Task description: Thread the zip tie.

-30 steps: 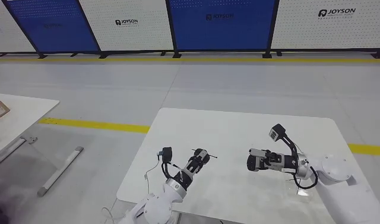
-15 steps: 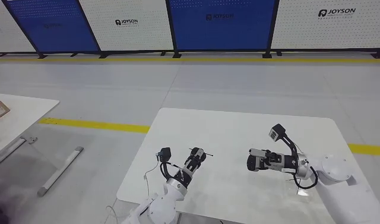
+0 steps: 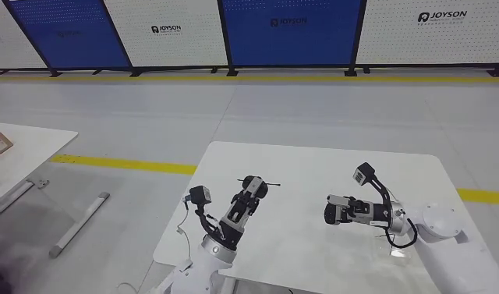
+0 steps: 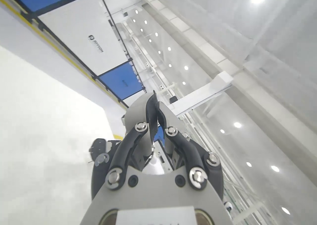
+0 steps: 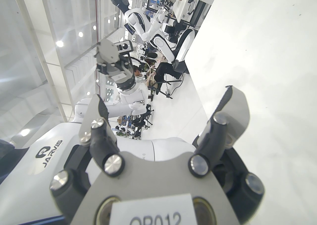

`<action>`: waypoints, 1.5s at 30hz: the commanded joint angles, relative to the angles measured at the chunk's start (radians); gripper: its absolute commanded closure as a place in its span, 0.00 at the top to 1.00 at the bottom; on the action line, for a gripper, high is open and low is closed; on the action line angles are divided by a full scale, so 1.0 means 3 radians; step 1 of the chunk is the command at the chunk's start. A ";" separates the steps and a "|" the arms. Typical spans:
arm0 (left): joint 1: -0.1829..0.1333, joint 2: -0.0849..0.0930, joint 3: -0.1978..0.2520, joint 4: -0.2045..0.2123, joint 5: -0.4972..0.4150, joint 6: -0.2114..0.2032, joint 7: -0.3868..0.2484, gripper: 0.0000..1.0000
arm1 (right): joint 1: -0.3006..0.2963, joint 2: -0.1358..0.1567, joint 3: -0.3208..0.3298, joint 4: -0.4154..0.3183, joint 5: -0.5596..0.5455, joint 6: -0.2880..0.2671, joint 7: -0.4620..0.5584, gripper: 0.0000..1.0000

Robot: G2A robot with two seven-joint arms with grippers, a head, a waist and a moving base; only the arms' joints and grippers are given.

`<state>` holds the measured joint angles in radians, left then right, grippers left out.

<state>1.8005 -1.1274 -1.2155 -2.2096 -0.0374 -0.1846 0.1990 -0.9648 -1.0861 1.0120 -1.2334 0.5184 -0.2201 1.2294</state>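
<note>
top view shows the left tool (image 3: 253, 186), clamped on the zip tie (image 3: 271, 185), lifted higher near the left edge of the surface (image 3: 312, 165), the right tool (image 3: 328, 213) unmoved and spread apart, so threading hasn't started.

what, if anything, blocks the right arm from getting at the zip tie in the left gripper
Probably yes, it can reach: the open right gripper faces the left gripper, which pinches the zip tie with one end poking toward it; only bare table lies between them.
</note>
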 commanded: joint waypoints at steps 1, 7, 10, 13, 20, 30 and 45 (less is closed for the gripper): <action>0.0086 0.0008 -0.0062 -0.0080 -0.0053 -0.0028 -0.0075 0.00 | 0.0000 0.0000 0.0000 0.0000 0.0000 0.0000 0.0000 1.00; 0.0086 0.0008 -0.0062 -0.0080 -0.0053 -0.0028 -0.0075 0.00 | 0.0000 0.0000 0.0000 0.0000 0.0000 0.0000 0.0000 1.00; 0.0086 0.0008 -0.0062 -0.0080 -0.0053 -0.0028 -0.0075 0.00 | 0.0000 0.0000 0.0000 0.0000 0.0000 0.0000 0.0000 1.00; 0.0086 0.0008 -0.0062 -0.0080 -0.0053 -0.0028 -0.0075 0.00 | 0.0000 0.0000 0.0000 0.0000 0.0000 0.0000 0.0000 1.00; 0.0062 0.0017 -0.0027 -0.0114 -0.0411 0.0017 -0.0631 0.00 | 0.0000 0.0000 0.0000 0.0000 0.0000 0.0000 0.0000 1.00; 0.0096 0.0039 -0.0205 -0.0166 -0.0780 0.0074 -0.0950 0.00 | 0.0000 0.0000 0.0000 0.0000 0.0000 0.0000 0.0000 1.00; -0.0242 0.0003 0.0143 0.0523 -0.0279 0.0309 -0.1037 0.00 | 0.0000 0.0000 0.0000 0.0000 0.0000 0.0000 0.0000 1.00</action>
<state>1.7371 -1.1250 -1.1851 -2.0787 -0.1295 -0.0905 -0.1098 -0.9648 -1.0861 1.0120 -1.2334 0.5184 -0.2201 1.2294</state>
